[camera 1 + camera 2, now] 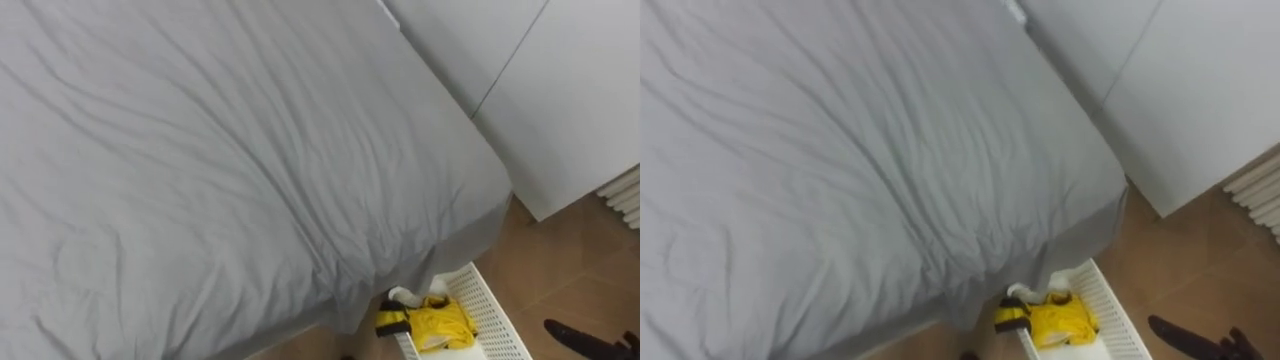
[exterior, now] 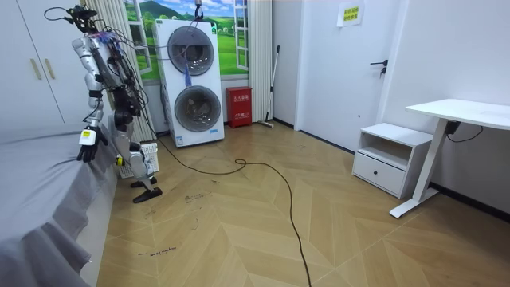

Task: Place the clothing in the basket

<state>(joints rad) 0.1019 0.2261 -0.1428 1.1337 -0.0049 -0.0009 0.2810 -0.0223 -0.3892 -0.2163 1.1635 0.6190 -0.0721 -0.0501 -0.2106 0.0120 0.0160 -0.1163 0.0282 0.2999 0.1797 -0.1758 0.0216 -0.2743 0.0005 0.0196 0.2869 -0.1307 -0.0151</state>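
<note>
Since the yellow clothes (image 1: 438, 325) lie in the white basket (image 1: 495, 312) at five o'clock by the bed (image 1: 220, 170), placing seems done. The left robot hand (image 2: 86, 143) hangs bedside, and it is open. Next, check for leftovers.

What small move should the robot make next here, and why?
Probably look further along the grey-sheeted bed for leftover clothes before moving on. The yellow garment already lies in the white slatted plastic basket on the floor at the bed's corner. No other clothing lies on the stretch of sheet in view, and the left hand hangs low beside the bed's edge.
</note>
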